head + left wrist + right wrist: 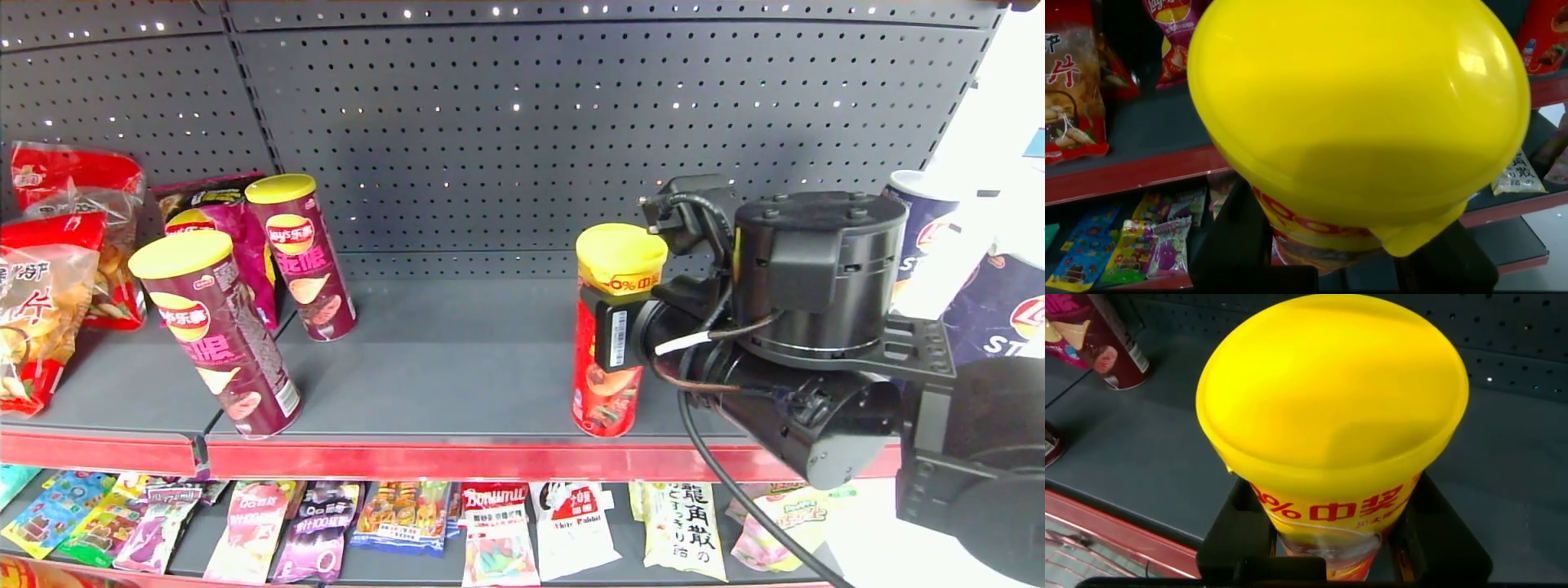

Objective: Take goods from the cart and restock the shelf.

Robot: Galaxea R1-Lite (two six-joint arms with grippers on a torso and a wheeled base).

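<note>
Background: a perforated grey pegboard back panel (571, 122) spans the upper half of the head view. I see light spots through some of its holes.
Surface: a grey shelf deck (457, 367) runs across mid-frame, edged along its front by a red front rail (457, 461).
End effector, right side: I read the right gripper (616, 335) as clamped on the red can (606, 404). One dark finger lies across the can's upper body just below the yellow lid. In the right wrist view the fingers (1237, 535) flank the body on both sides.
Held item position: upright, centre-right of the head view, base at the deck just behind the rail. I cannot tell whether it bears on the deck.
End effector, left side: the left gripper (1331, 253) is closed around a second can (1355, 106), its yellow lid toward the camera and shelving well behind it.
Stock, left of frame: two purple cans (216, 335) with yellow lids stand on the deck, well apart from the red can, the nearer one at the rail. Snack bags (49, 278) sit at the far left edge.
Stock, right edge: blue cans (922, 220) stand behind the arm.
Bottom of frame: the lower shelf (194, 559) carries a row of packets (408, 514).
</note>
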